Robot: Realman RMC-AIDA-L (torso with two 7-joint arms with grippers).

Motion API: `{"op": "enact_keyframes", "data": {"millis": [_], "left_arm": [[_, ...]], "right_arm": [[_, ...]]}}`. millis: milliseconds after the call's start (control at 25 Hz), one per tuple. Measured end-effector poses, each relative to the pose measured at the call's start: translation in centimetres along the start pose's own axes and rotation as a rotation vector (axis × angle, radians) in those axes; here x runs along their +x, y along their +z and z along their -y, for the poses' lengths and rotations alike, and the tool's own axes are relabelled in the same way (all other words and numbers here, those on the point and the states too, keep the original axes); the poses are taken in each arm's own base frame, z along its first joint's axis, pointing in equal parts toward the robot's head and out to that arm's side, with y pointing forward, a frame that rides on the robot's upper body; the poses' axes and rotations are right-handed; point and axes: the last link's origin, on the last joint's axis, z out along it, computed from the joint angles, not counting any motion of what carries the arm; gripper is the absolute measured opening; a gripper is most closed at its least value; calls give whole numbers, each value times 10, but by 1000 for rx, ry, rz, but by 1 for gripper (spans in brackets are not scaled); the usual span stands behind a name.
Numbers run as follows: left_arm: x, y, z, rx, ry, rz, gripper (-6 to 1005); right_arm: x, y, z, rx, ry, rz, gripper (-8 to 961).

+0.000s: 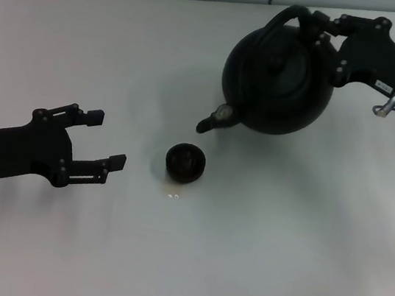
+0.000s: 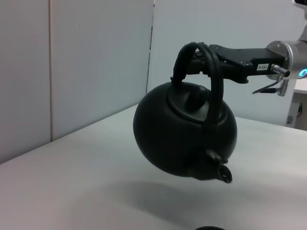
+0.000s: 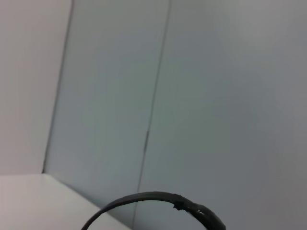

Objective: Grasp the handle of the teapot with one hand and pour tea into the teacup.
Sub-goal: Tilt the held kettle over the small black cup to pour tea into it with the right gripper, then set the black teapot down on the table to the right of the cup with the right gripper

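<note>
Black teapot (image 1: 278, 78) hangs tilted above the counter (image 1: 279, 249), my right hand (image 1: 322, 23) clamping its handle (image 1: 280, 17); fingertips hidden. Teacup (image 1: 185, 162) sits below the spout. Left hand (image 1: 105, 142) rests wide apart.

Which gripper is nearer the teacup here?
Left. The left gripper is held open above the table beside the teacup, on the robot's left. The right gripper is farther back, holding the handle of the raised teapot.
</note>
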Motion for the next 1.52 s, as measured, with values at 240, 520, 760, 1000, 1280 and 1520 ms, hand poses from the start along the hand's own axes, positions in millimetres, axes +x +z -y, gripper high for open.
{"op": "enact_keyframes", "data": {"millis": [240,520,760,1000,1280,1520], "left_arm": [[0,1,-1,-2,-1,-2,871],[0,0,-1,-4,-3,-3,871],[-1,0,-2,-7,-4,-2,871],[-1,1,-3,-11,-5,0,870],[-1,1,-4,-14,-5,1,870],[-2,1,-4,-13,-7,2,870]], "right_arm": [[4,-9,2,71,76,41,122],[15,-14,-4,118,180,55,122],[25,-15,-8,147,298,34,122],[36,-19,-7,200,361,7,121],[45,-19,-6,228,381,-39,121],[50,-17,-9,233,401,-63,121]]}}
